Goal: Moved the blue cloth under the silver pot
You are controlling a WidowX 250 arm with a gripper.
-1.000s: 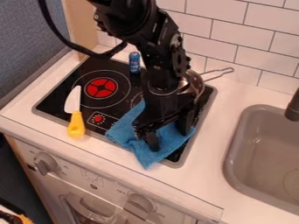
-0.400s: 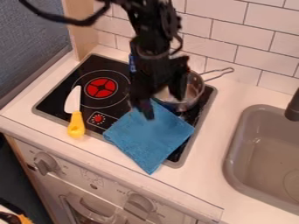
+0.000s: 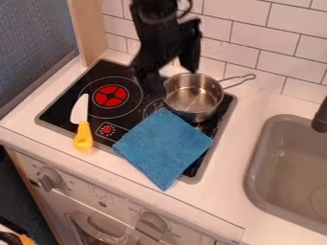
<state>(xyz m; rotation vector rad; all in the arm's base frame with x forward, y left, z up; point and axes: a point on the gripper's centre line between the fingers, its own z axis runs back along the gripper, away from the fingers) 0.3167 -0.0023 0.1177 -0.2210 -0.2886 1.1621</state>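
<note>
A yellow-handled knife (image 3: pixel 81 125) is laid across the front edge of the cooktop (image 3: pixel 60 112); a sink (image 3: pixel 258 155) is set to its right.

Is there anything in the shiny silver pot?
Empty: inside the round silver metal pot, you can see its bare, shiny bottom.

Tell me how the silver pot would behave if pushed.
The silver pot would probably slide rather than tip, being broad and low. Its handle, sticking out to one side, might make it swing round. The shiny metal looks fairly slippery.
</note>
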